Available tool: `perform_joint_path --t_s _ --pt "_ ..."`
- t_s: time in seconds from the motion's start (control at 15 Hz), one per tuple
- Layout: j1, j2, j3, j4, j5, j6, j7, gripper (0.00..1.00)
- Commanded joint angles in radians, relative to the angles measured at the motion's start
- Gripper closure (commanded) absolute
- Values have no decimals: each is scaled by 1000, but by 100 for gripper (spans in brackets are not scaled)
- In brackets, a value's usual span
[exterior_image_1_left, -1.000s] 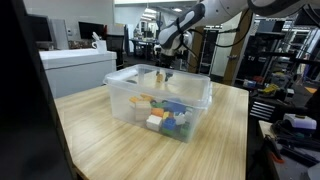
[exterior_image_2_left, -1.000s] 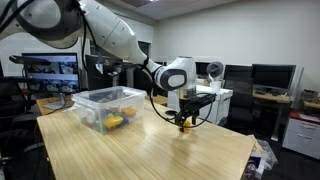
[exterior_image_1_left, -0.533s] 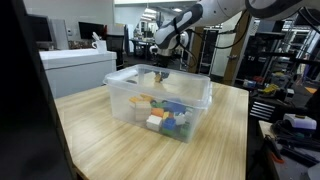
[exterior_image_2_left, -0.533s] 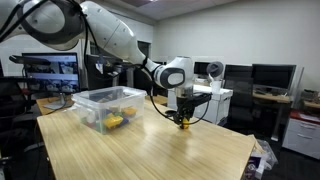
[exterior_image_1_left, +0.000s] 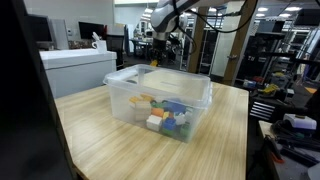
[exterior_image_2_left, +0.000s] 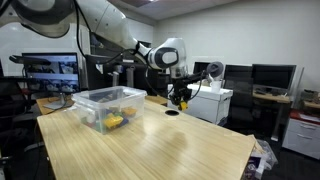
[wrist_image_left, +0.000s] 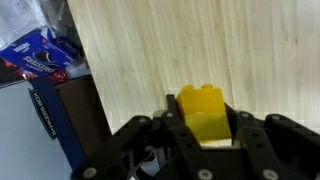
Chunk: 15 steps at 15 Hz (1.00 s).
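In an exterior view the arm (exterior_image_1_left: 170, 12) stood higher than a second before, lifted above the far side of the clear bin (exterior_image_1_left: 160, 95). The bin was thin-walled, glossy plastic, holding a jumble of hard coloured blocks (exterior_image_1_left: 165, 118).

In an exterior view the end effector (exterior_image_2_left: 180, 98) had come up off the pale, wood-grained worktop (exterior_image_2_left: 150, 150), where it had been pressed down half a second earlier. It hung above the worktop, well apart from the bin.

In the wrist view the fingers were drawn partway in and clamped on the yellow block (wrist_image_left: 203, 112), a smooth, square-edged plastic brick with studs on top, carried clear of the worktop's planks. By the look of it the pick had taken, with the block gripped and airborne. A crinkled blue packet (wrist_image_left: 35, 60) lay beyond the worktop's edge.
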Motion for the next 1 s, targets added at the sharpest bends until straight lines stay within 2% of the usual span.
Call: perform_joint_path --t_s 0.0,0.4,0.93 --pt "40 -214 42 -199 -65 -12 43 87" --pt "68 -507 151 -499 -58 -75 -47 87" --pt "143 -855 153 -944 -54 -110 -110 87"
